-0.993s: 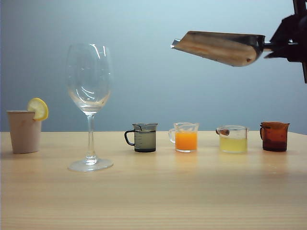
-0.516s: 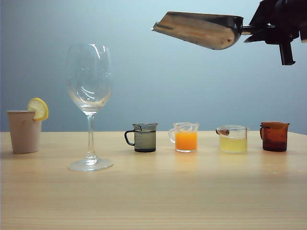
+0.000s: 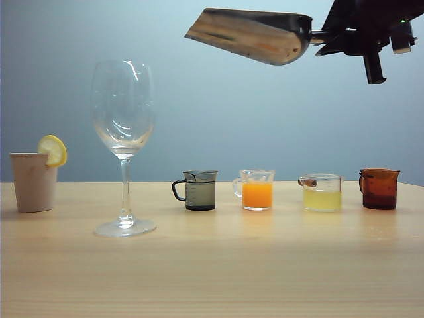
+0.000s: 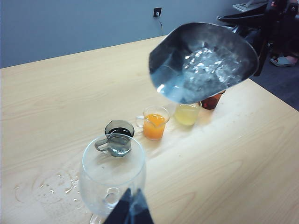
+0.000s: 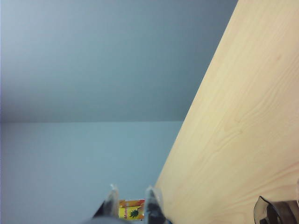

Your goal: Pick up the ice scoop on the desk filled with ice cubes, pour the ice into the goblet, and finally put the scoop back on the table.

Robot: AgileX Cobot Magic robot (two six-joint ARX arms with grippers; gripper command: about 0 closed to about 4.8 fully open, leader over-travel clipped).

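Note:
The silver ice scoop (image 3: 252, 33) hangs high in the air, right of and above the goblet (image 3: 123, 112), its open mouth facing the goblet and tipped slightly up. My right gripper (image 3: 331, 36) is shut on its handle at the upper right. In the left wrist view the scoop (image 4: 168, 74) holds glassy ice cubes (image 4: 208, 65). The tall clear goblet stands upright on the table (image 3: 212, 265) and holds no ice. My left gripper (image 4: 132, 196) is out of the exterior view; its dark fingertips sit together off to the side of the goblet (image 4: 113, 163).
A beige cup with a lemon slice (image 3: 33, 180) stands at the far left. Small jugs line the back: grey (image 3: 199, 191), orange (image 3: 257, 191), yellow (image 3: 322, 193), brown (image 3: 379, 189). Water drops (image 4: 56, 182) lie beside the goblet's foot.
My right gripper has carried the scoop leftward and a little higher, nearer the goblet. The goblet and jugs have not moved.

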